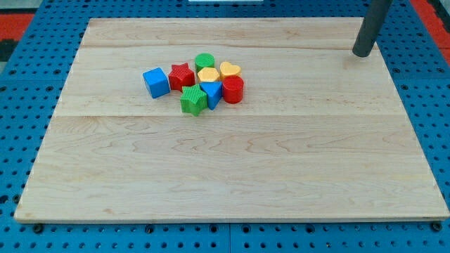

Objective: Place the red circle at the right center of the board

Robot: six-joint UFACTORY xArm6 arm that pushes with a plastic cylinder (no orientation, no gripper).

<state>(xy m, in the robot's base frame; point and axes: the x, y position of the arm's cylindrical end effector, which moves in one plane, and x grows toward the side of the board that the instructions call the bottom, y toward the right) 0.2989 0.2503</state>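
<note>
The red circle sits on the wooden board at the right edge of a tight cluster of blocks, midway across the board and toward the view's top. It touches the blue triangle on its left and the yellow heart above it. My tip rests near the board's top right corner, far to the right of the red circle and apart from all blocks.
The cluster also holds a blue cube, a red star, a green circle, a yellow hexagon and a green star. A blue perforated surface surrounds the board.
</note>
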